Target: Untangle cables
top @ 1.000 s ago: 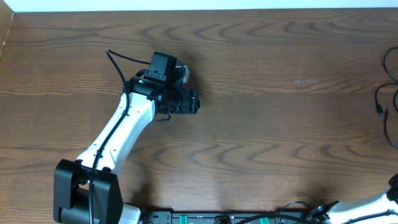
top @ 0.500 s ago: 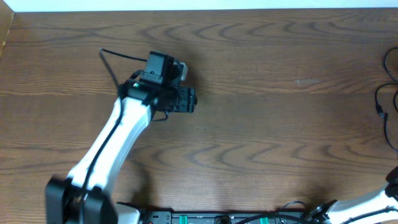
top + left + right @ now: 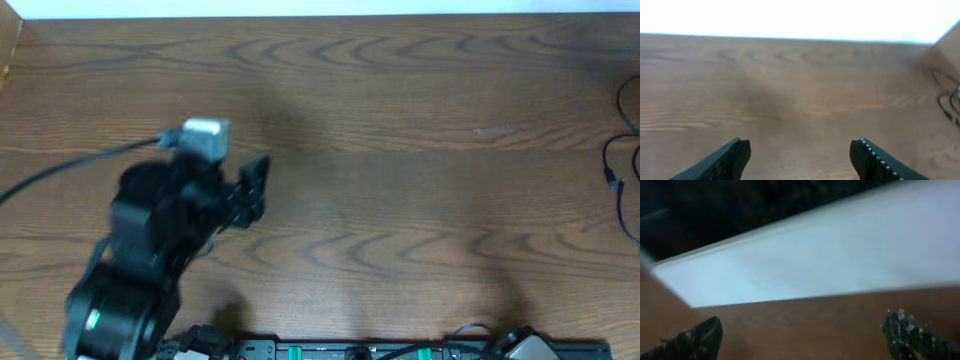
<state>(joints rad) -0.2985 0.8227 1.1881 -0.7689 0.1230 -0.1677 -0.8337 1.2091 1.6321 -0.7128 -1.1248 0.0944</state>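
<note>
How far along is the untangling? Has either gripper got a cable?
Done: nothing visible; the black cable lies looped at the right edge of the table, untouched. In hand: nothing; left gripper and right gripper are open, empty. Left: all the untangling.

**A:** Overhead first: the left arm (image 3: pixel 150 245) is one dark blur, its joints impossible to separate, its base running off the bottom edge.

**B:** And the cables (image 3: pixel 610 178)?

**A:** Jammed against the right edge and cut off there. The strands are too thin to tell where they cross.

**B:** The right arm (image 3: pixel 520 345) is just a sliver at the bottom edge.

**A:** In the left wrist view, the cables are a soft smudge far right. The left gripper (image 3: pixel 800 147) shows fingertips only, the rest below frame.

**B:** The right wrist view is blurred throughout. The right gripper (image 3: pixel 802 325) has its tips clipped in the bottom corners, and the desk (image 3: pixel 805 325) grain is unreadable.
</note>
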